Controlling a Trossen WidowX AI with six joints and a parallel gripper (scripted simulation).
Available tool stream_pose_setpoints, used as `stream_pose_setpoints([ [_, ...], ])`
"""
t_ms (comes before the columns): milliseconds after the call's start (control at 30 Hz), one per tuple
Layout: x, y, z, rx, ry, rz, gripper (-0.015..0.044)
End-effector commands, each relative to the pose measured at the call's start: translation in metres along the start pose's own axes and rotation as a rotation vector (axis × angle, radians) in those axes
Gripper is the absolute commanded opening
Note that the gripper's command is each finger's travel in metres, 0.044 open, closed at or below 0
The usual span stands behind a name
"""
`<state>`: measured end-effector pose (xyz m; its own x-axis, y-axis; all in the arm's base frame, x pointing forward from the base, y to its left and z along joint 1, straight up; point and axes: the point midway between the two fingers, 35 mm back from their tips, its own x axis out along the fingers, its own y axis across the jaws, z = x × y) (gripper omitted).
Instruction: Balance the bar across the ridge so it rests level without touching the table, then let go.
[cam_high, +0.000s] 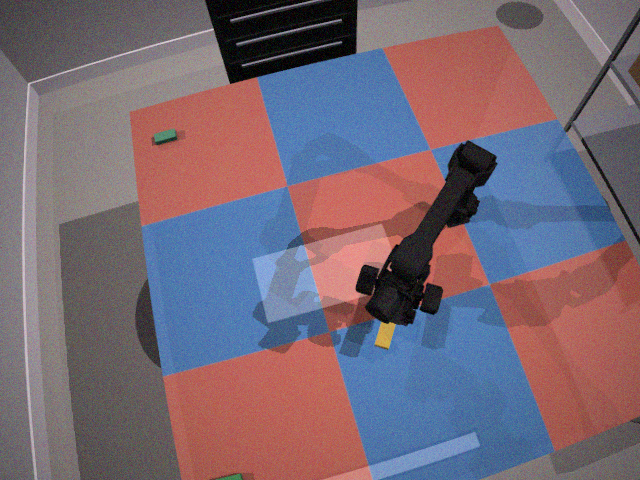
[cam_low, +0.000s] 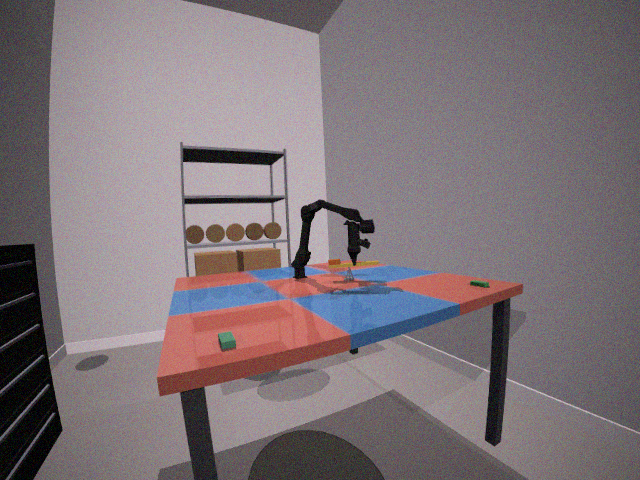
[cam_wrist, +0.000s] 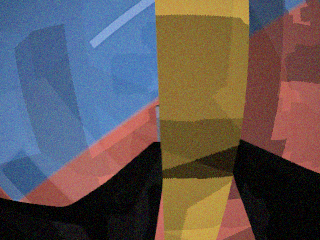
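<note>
The yellow bar (cam_high: 384, 335) (cam_low: 369, 263) (cam_wrist: 202, 65) is held above the table, looking about level in the exterior view. An orange block (cam_low: 334, 261) is at its left end there. My gripper (cam_low: 354, 264) (cam_wrist: 196, 149) points down and is shut on the bar; in the top view the arm hides the fingers. The small grey ridge (cam_low: 349, 276) stands on the table (cam_high: 206, 165) (cam_low: 258, 356) just under the bar, close below the fingers. Whether bar and ridge touch I cannot tell. In the wrist view only a grey sliver shows left of the bar.
A green block (cam_high: 165, 136) (cam_low: 226, 341) lies near one table corner. Another green block (cam_high: 230, 477) (cam_low: 479, 284) lies near a different corner. Black drawers (cam_high: 289, 36) and a shelf rack (cam_low: 235, 197) stand beyond the table. Arm shadows and pale light patches cross the tabletop.
</note>
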<state>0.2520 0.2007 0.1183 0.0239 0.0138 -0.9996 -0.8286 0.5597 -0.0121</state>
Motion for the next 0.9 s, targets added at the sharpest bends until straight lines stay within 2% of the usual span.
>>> stream_pose_setpoints([
  [0, 0.0003, 0.0003, 0.0006, -0.003, -0.004, 0.003, 0.0],
  [867, 0.0024, 0.0003, 0.0005, -0.003, -0.004, 0.003, 0.0],
])
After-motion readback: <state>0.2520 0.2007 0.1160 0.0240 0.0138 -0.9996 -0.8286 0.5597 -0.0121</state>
